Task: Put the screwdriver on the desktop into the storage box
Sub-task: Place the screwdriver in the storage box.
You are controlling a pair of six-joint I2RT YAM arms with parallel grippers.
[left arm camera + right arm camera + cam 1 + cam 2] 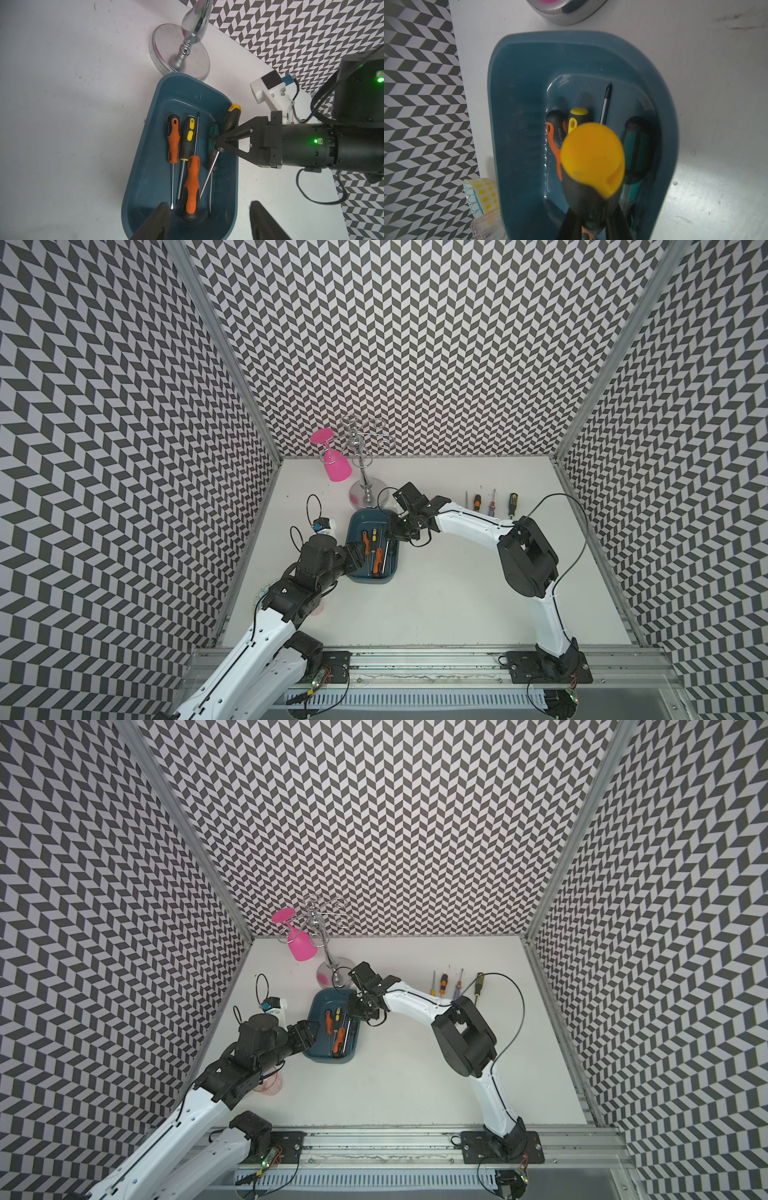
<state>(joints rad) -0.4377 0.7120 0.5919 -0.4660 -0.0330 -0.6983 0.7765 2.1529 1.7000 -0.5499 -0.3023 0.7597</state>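
Screwdriver (pixel 231 119), yellow-capped: in the left wrist view your right end effector (pixel 218 143) is clamped on it, tilted over the storage box (pixel 143 158); your left end effector (pixel 209 205) is spread and empty. Right wrist view: it hangs above the box. In a top view the box sits at nine o'clock on the desk (pixel 457 593). Released now, it should drop into the box.

Yellow-capped screwdriver (pixel 592 158) in right tool (pixel 591 222), over storage box (pixel 517 83) w/ other drivers (pixel 636 149).
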